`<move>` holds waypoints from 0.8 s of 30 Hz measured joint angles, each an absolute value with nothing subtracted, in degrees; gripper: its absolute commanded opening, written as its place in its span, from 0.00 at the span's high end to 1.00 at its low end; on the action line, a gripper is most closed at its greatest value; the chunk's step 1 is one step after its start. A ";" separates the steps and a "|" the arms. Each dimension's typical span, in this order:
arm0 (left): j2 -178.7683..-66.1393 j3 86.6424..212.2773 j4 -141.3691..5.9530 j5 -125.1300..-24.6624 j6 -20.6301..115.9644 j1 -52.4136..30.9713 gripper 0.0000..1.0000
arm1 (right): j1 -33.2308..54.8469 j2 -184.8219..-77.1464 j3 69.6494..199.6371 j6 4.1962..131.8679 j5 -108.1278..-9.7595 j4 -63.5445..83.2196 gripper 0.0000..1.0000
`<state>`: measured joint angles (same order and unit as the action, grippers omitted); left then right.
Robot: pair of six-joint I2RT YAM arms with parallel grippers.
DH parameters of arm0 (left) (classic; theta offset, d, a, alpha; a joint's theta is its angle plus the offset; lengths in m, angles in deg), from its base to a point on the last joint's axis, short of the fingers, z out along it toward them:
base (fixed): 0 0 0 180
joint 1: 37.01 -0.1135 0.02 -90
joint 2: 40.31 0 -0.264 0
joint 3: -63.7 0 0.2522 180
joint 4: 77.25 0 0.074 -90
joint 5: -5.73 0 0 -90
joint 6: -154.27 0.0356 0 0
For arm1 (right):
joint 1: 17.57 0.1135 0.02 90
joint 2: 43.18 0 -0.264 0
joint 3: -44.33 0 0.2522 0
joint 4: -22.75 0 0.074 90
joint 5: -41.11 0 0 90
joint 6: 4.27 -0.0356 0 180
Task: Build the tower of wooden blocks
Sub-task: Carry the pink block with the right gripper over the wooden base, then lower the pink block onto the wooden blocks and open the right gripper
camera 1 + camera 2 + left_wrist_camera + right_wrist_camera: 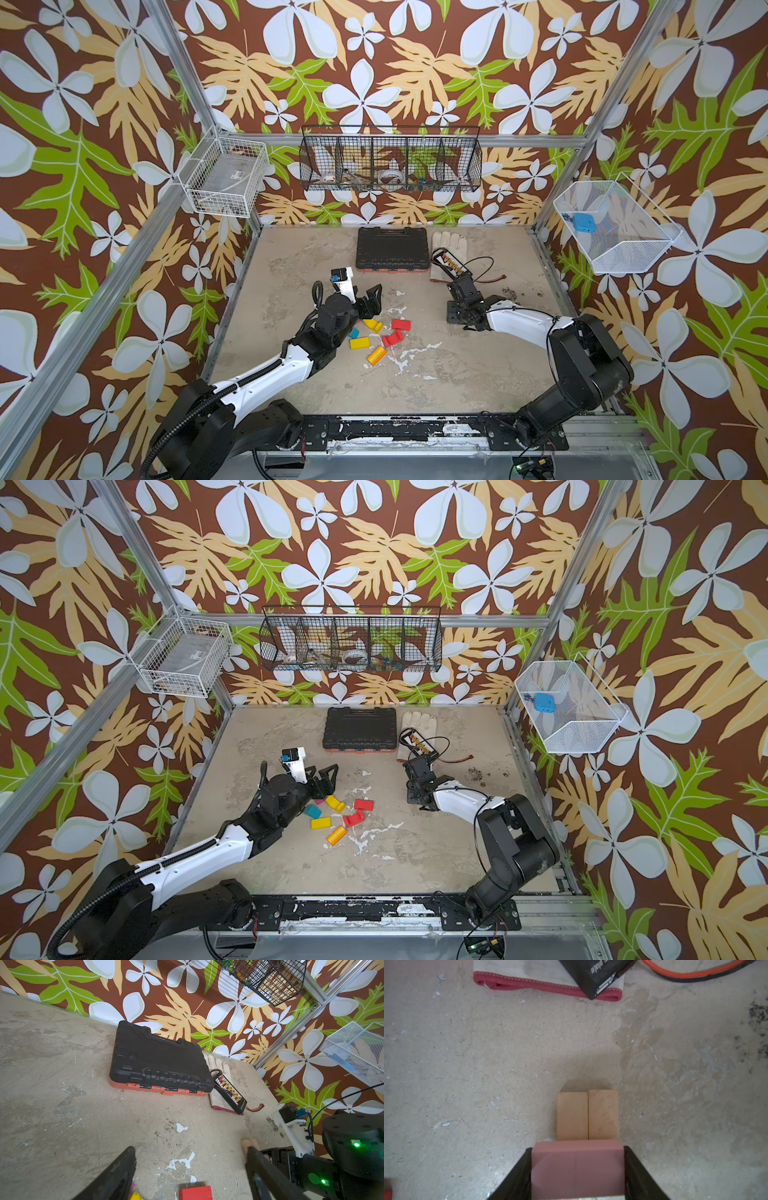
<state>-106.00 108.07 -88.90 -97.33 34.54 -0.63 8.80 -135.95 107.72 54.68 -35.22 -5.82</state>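
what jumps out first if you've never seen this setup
The loud floral wallpaper on the walls grabs the eye first. Next, the bright wood blocks scattered beside the left arm. In the right wrist view, the right pincer clamps a pink block over one end of two tan planks lying side by side.

A closed black tool case (392, 248) lies at the back of the stained tabletop (457, 374), a pale work glove (449, 242) just beside it, partly under a charging board (452, 264). A black wire basket (390, 160), a white wire basket (224, 180) and a white mesh basket (623, 245) hang above.
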 measured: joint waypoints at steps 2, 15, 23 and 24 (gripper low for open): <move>-105.91 108.07 -88.88 -97.31 34.54 -0.63 0.16 | 8.69 -136.55 108.04 54.68 -35.11 -5.86 0.70; -105.83 108.07 -88.92 -97.04 34.34 -0.63 0.16 | 7.92 -137.53 110.62 55.21 -32.42 -7.61 0.68; -105.37 108.07 -88.92 -97.04 34.34 -0.63 0.16 | 7.09 -139.69 111.87 56.48 -32.82 -7.92 0.63; -105.35 108.07 -88.92 -97.04 34.34 -0.63 0.16 | 7.05 -139.85 111.96 56.63 -33.06 -7.94 0.62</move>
<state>-105.35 108.07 -88.92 -97.04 34.34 -0.63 7.05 -139.85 111.96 56.63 -33.06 -7.94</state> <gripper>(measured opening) 0.839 0.573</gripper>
